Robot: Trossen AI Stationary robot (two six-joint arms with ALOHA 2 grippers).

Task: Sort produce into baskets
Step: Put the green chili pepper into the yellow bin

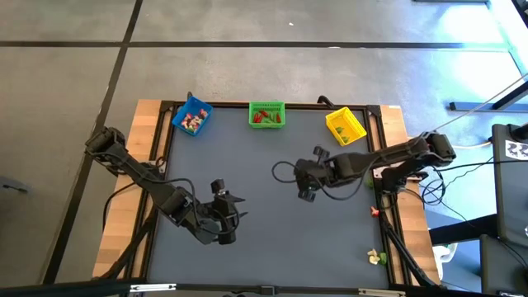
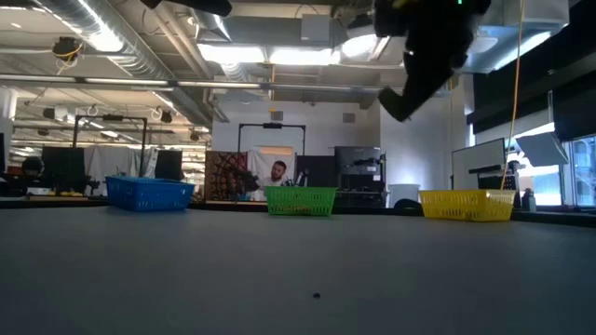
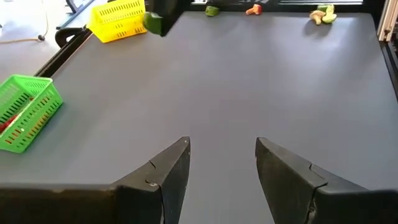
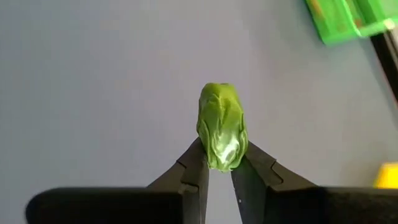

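Visibly red pieces (image 1: pixel 262 118) inside green basket (image 1: pixel 266 106)

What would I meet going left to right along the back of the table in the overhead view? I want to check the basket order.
Blue basket → green basket → yellow basket.

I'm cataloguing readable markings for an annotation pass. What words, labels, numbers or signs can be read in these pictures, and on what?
No readable text anywhere.
Black-and-white patterned tag at the right edge of the high view: a code-like marker, not legible words.
Blue basket, green basket, yellow basket: no labels visible.
Room behind the table in the low view: any signs are too small to read.
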